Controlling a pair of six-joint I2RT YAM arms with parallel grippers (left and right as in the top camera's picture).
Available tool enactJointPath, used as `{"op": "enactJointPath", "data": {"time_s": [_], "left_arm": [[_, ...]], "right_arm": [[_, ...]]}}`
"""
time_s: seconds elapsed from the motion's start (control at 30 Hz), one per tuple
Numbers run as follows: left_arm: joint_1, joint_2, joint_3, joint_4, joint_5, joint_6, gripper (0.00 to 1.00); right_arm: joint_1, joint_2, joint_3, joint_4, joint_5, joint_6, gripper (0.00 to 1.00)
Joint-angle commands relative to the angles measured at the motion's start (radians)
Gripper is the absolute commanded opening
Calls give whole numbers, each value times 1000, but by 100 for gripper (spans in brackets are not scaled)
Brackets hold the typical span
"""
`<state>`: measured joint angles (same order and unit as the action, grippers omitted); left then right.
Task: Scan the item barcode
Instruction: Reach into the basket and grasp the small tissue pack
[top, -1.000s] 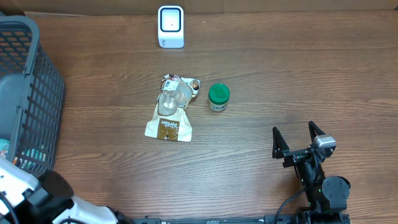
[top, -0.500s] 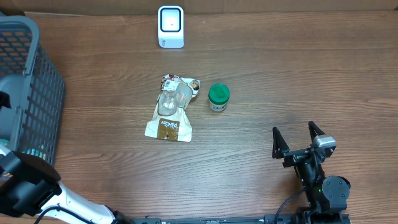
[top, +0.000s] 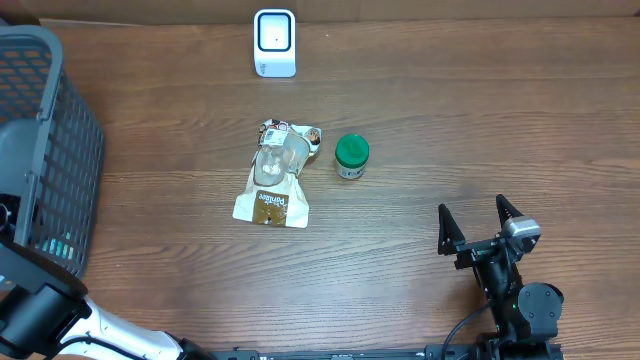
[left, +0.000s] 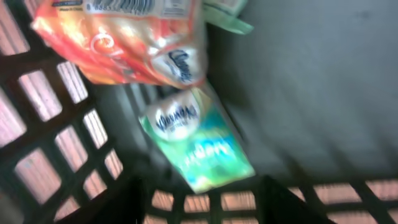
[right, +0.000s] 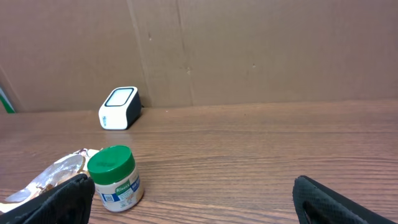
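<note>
At the far left, down inside the basket, hovering with the left gripper, jaws apart and clamped on nothing. Looking down onto a green packet on the basket floor, just ahead of the gap between the fingers. Lies on the slant in the wrist view: long axis from upper left to lower right, logo end up-left, lower end pointing toward the gap. Tucked at its upper end under an orange packet. No barcode to be made out on the green face; too blurred. Probably calls for a wrist turn, to close across the narrow width rather than along the length.

Further right, on the table, a brown pouch just beside a green-lidded jar, with the scanner beyond them, face tilted upward.

At the right, parked with the right gripper spread wide and empty, well apart from the basket; plainly the left arm's pick.
</note>
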<state>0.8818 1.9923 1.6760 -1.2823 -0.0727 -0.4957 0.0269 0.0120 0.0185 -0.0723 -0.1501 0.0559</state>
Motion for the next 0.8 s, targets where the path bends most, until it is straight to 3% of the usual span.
{"op": "enactJointPath", "data": {"time_s": [0.0, 0.2, 0.47, 0.5, 0.6, 0.77], "left_arm": [[-10, 0, -83, 61, -16, 38, 60], [-14, 2, -191, 188, -16, 44, 60], [-15, 11, -210, 222, -16, 44, 57], [-17, 11, -214, 223, -16, 44, 53], [-21, 11, -219, 225, -15, 44, 6], [-21, 9, -198, 197, -14, 47, 4]], "right_arm": [[-2, -9, -11, 3, 0, -1, 100], [-2, -9, -11, 3, 0, -1, 100], [-2, -9, -11, 3, 0, -1, 100], [-2, -9, -11, 3, 0, -1, 100], [-2, -9, -11, 3, 0, -1, 100], [-2, -9, -11, 3, 0, -1, 100]]}}
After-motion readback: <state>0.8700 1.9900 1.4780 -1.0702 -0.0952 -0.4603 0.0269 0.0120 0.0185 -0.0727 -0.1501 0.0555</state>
